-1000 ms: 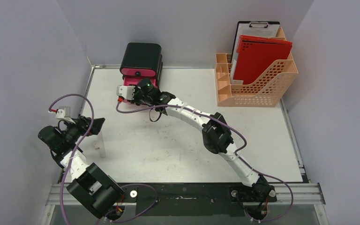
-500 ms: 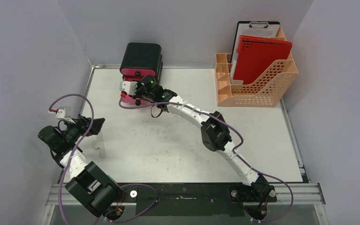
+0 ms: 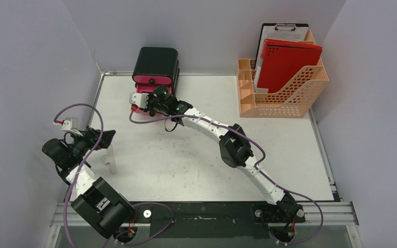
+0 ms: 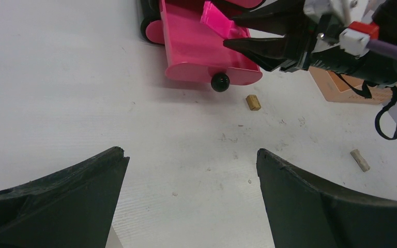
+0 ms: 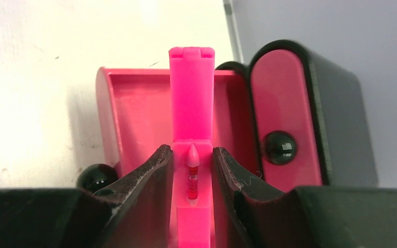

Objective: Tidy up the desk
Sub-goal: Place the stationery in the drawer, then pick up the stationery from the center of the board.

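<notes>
On the white desk (image 3: 186,155), a black drawer box (image 3: 156,63) stands at the back. Its lower pink drawer (image 5: 134,113) is pulled out, with its black knob (image 4: 219,81) at the front. The upper drawer (image 5: 281,108) is closed. My right gripper (image 5: 192,155) is shut on a flat pink case (image 5: 191,103) and holds it lengthwise just over the open drawer; seen from above, the right gripper (image 3: 143,101) is in front of the box. My left gripper (image 4: 191,155) hangs open over bare desk at the left, its fingers wide apart and nothing between them.
An orange perforated rack (image 3: 281,85) at the back right holds a red folder (image 3: 287,62) and a clipboard. Two small wooden pegs (image 4: 253,102) (image 4: 360,160) lie on the desk in front of the drawer. A pale upright strip (image 3: 111,160) stands beside the left arm.
My right gripper has just carried the pink case a little to the front and left. The left arm has not moved.
</notes>
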Available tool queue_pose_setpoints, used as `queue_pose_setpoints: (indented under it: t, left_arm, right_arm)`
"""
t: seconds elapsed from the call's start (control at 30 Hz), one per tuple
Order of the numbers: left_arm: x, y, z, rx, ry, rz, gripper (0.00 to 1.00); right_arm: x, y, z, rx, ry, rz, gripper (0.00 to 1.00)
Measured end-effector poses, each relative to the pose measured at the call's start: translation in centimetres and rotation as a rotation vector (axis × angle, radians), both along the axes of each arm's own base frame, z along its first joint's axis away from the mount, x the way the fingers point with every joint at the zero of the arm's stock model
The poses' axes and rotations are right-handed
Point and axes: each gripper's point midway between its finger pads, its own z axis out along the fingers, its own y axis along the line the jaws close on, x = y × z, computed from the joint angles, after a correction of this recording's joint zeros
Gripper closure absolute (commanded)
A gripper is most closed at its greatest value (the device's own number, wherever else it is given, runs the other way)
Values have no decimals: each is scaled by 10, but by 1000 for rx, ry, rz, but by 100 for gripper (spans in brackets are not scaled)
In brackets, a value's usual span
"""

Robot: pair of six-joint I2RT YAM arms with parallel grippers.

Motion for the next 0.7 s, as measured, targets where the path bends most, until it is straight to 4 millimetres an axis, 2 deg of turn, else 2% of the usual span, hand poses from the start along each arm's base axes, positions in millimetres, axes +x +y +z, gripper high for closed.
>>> queue_pose_setpoints:
  t: [0.2,0.27,0.33,0.5,0.7]
  left_arm:
    - [0,0,1,6,-6,-4,4]
    - [0,0,1,6,-8,-5,4]
    - [0,0,2,7,-9,-7,4]
    - [0,0,1,7,-9,-7,4]
    - [0,-1,2,5,-10,-13,4]
  right_arm:
    - [1,1,-36,-40,34,2,86]
    - [1,1,-40,-44,37,1,77]
    - [2,1,-41,-46,38,0,63]
    - [6,0,-37,-31,24,-9,38]
    - [12,-2,-31,-18,3,-25,33]
